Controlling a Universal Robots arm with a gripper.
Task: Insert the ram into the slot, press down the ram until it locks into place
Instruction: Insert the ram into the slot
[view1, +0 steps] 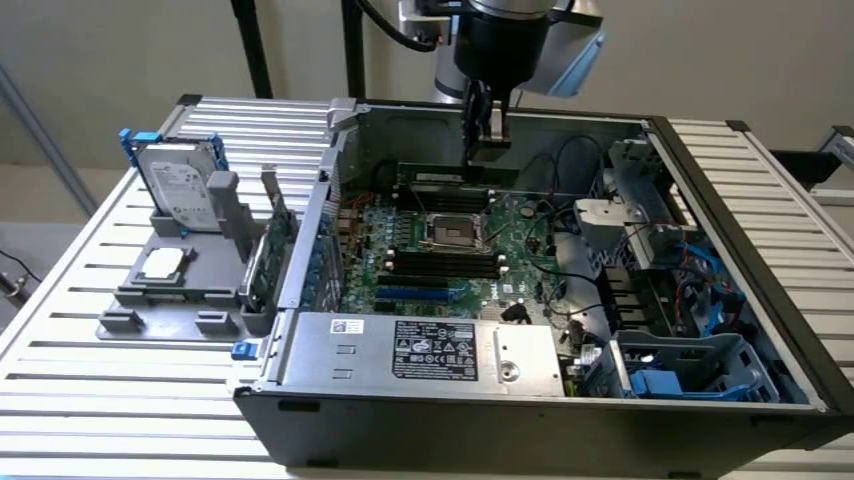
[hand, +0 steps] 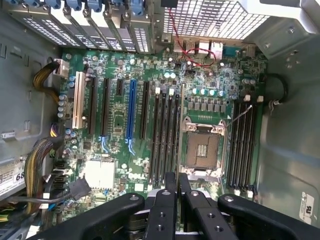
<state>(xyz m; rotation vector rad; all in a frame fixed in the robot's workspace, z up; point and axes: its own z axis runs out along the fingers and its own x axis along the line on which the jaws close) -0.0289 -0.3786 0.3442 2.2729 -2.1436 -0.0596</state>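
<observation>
The ram (view1: 458, 176) is a thin green stick held on edge in my gripper above the motherboard. In the wrist view the ram (hand: 180, 125) shows edge-on as a thin line between my fingertips, beside several identical empty slots (hand: 164, 130). My gripper (view1: 485, 152) hangs straight down over the part of the ram toward the exterior view's right. Its black fingers (hand: 165, 200) stand together, shut, with the fingertips just at the ram's top edge. They hold it.
The green motherboard (view1: 514, 285) lies inside an open computer case (view1: 747, 240) with tall walls. Black slots (hand: 242, 140) sit on both sides of the silver CPU socket, plus a blue slot (hand: 131, 115). Cables (view1: 574, 160), a drive cage (view1: 694, 365) and a power supply (view1: 414, 350) crowd the case. A hard drive (view1: 180, 190) stands outside.
</observation>
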